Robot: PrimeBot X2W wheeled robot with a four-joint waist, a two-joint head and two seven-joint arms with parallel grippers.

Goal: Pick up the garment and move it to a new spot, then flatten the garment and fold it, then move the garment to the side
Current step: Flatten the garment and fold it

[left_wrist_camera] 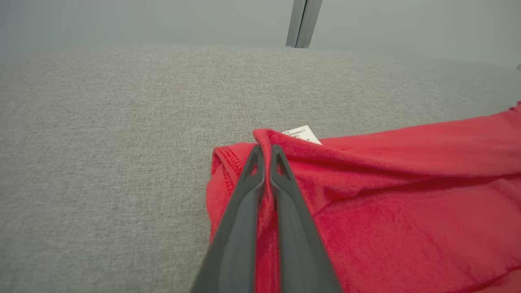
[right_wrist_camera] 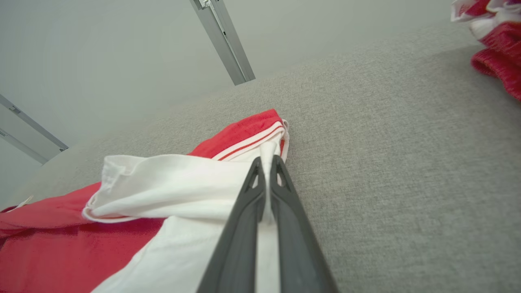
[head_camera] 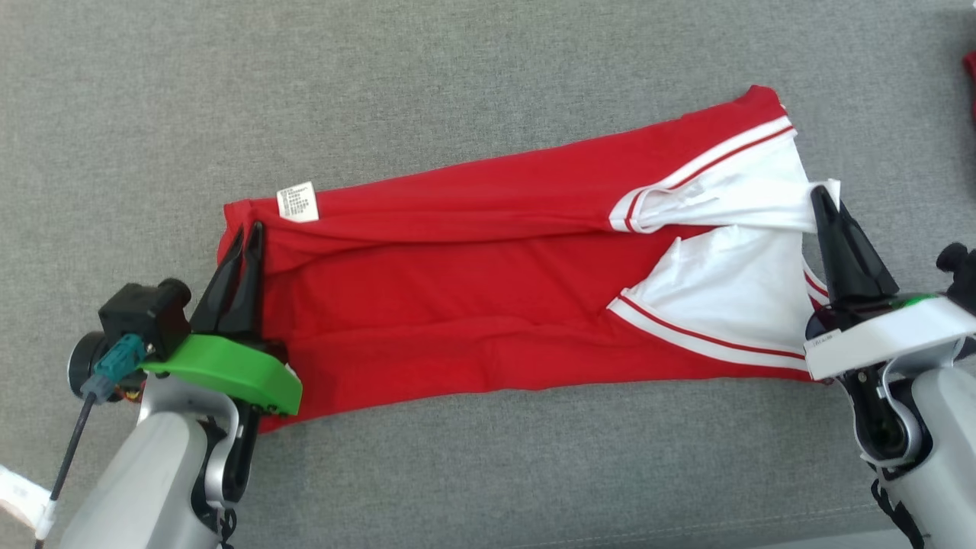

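The left gripper (head_camera: 249, 227) has dark tapered fingers (head_camera: 227, 284), a green bracket (head_camera: 229, 370) behind them and a black camera (head_camera: 145, 309); the right gripper (head_camera: 821, 192) has a white bracket (head_camera: 884, 339).

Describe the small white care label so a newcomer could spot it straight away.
On the grey fabric surface lies a long red garment with white panels at its right end. Near its left end, on the far edge beyond the left gripper, sits the care label: a small printed white rectangle, alone on plain red.
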